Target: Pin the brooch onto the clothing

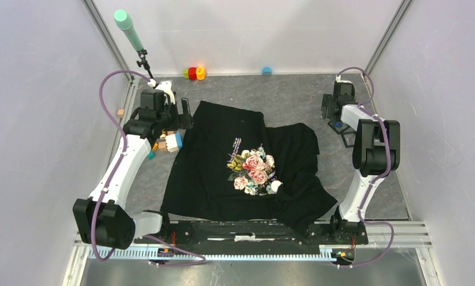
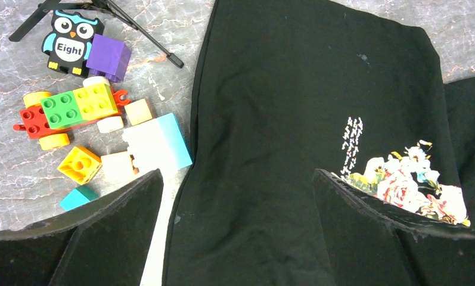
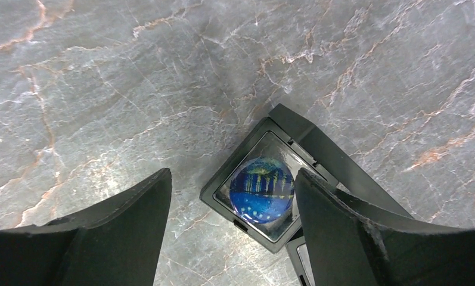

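Two released hands: right hand [image 3: 233,179] over one brooch [image 3: 261,189] (in one box [image 3: 318,146]), left hand [image 2: 238,176] over one T-shirt [image 2: 270,89].

Loads of toy clutter on the marble tabletop [image 2: 8,161]: an owl tile [image 2: 68,42] marked "Eight" with a purple block [image 2: 108,56] right against it at 3 o'clock. A red-green-yellow brick car [image 2: 71,110] sits at its 6, with a yellow brick [image 2: 80,164] and a teal block [image 2: 78,196] further down. By the back wall: red-and-yellow bricks [image 1: 193,73] at 11 o'clock, a blue cap [image 1: 266,70] at 12.
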`<state>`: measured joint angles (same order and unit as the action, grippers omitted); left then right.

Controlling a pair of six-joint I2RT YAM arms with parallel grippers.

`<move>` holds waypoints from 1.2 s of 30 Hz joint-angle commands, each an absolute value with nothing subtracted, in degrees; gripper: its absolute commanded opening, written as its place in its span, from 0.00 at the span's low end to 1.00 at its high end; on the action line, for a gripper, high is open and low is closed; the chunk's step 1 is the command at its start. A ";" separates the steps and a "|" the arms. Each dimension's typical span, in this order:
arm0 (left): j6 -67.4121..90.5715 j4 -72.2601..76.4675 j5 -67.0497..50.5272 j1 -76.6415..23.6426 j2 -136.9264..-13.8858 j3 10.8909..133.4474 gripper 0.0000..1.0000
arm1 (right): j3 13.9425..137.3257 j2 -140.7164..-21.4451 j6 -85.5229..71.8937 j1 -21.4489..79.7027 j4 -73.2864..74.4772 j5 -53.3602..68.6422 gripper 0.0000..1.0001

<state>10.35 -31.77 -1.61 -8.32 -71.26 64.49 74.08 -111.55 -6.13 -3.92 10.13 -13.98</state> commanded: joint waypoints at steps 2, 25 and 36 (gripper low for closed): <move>8.26 -31.65 -2.20 -7.85 -71.06 64.42 1.00 | 76.12 -113.43 -7.51 -4.79 10.11 -13.78 0.80; 8.79 -31.12 -4.26 -7.82 -70.34 63.72 1.00 | 74.54 -112.54 -9.28 -5.01 11.09 -10.55 0.55; 9.31 -30.76 -5.65 -7.84 -69.98 63.24 1.00 | 73.61 -108.93 -9.40 -5.01 11.52 -9.67 0.39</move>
